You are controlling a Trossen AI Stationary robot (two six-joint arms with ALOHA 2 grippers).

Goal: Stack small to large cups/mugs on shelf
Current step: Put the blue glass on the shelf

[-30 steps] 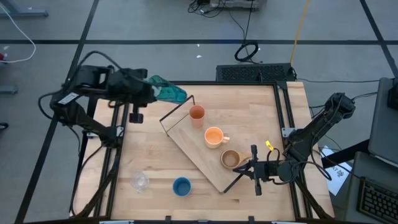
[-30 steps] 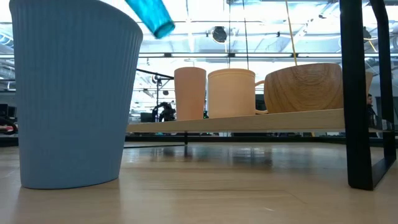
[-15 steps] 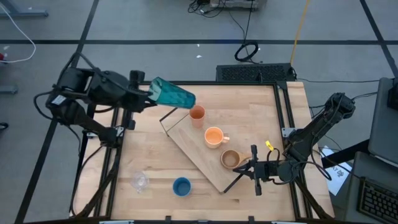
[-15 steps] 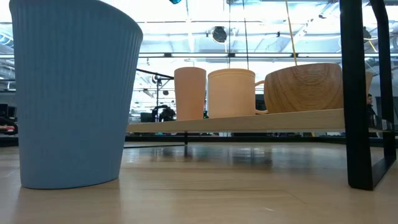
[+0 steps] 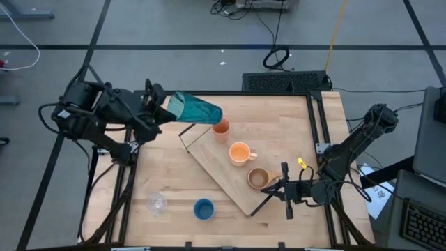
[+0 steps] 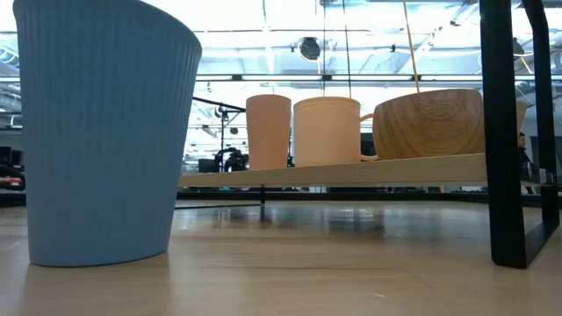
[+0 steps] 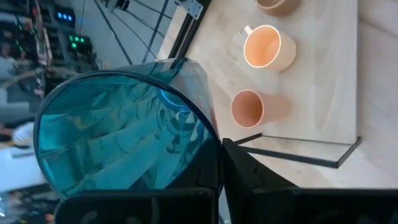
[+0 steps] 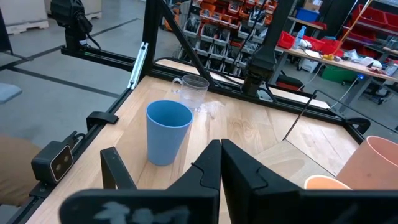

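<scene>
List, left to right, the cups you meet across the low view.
Ribbed pale blue cup on the tabletop → slim orange cup → orange handled mug → tan wood-grain mug, the last three on the light-wood shelf.

Industrial workshop or robotics lab, parts shelving with red bins [image 8: 367, 28], taped concrete floor [image 5: 174, 28], floor cables [image 5: 277, 56]

table [image 5: 279, 118]: wood | on it: shelf [image 5: 216, 167], blue cup [image 5: 203, 208], apparently clear glass [image 5: 156, 203]
</scene>
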